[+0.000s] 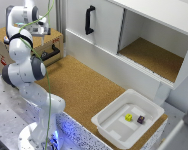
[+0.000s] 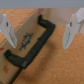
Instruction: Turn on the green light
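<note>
While the arm point(image 1: 25, 70) stood tall at the exterior view's left, one gripper point(image 1: 38, 27) hung up at about eleven o'clock in that frame, over a single cardboard box point(image 1: 4, 45). One black handle point(image 1: 52, 52) showed on the box, and the wrist view caught it too, the handle point(image 2: 34, 41) running slantwise between two pale fingers point(image 2: 6, 29), which sat wide apart with nothing between them. Open wide, that was the call.

Across the cork-topped counter point(image 1: 81, 85) there was one white cabinet point(image 1: 139, 35), one door with one black handle point(image 1: 89, 19) at twelve o'clock, and one open compartment point(image 1: 151, 55) at about two o'clock. Down at five o'clock sat one white tray point(image 1: 110, 122), and in it two small cubes, counted: one yellow cube point(image 1: 128, 117) and one dark cube point(image 1: 140, 119), just beside each other.

And the green light? I could not make it out in either view. A blue glow point(image 1: 67, 127) showed near the arm's base at seven o'clock, nothing green that I could tell. The box ran off the exterior view's left edge, its printing too blurred to read in the wrist view. The cabinet was cut off at the top and right edges.
</note>
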Available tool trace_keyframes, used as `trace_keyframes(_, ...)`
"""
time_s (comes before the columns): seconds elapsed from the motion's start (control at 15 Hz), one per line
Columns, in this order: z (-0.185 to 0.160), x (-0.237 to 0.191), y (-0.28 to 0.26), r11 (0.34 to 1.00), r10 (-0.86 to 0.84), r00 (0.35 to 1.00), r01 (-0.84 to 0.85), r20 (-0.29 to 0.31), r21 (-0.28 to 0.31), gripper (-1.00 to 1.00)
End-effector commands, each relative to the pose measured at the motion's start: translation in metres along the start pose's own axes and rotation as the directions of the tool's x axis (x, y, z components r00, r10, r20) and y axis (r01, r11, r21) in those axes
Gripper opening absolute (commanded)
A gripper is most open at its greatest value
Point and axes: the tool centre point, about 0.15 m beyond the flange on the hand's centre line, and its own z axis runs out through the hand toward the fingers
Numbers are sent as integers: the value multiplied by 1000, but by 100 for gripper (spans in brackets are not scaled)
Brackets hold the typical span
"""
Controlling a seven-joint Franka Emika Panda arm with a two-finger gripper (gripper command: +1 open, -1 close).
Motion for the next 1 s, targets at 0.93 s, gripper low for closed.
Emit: trace_keyframes(0.93,34,55,177,974,217,962,-224,-168,-28,100)
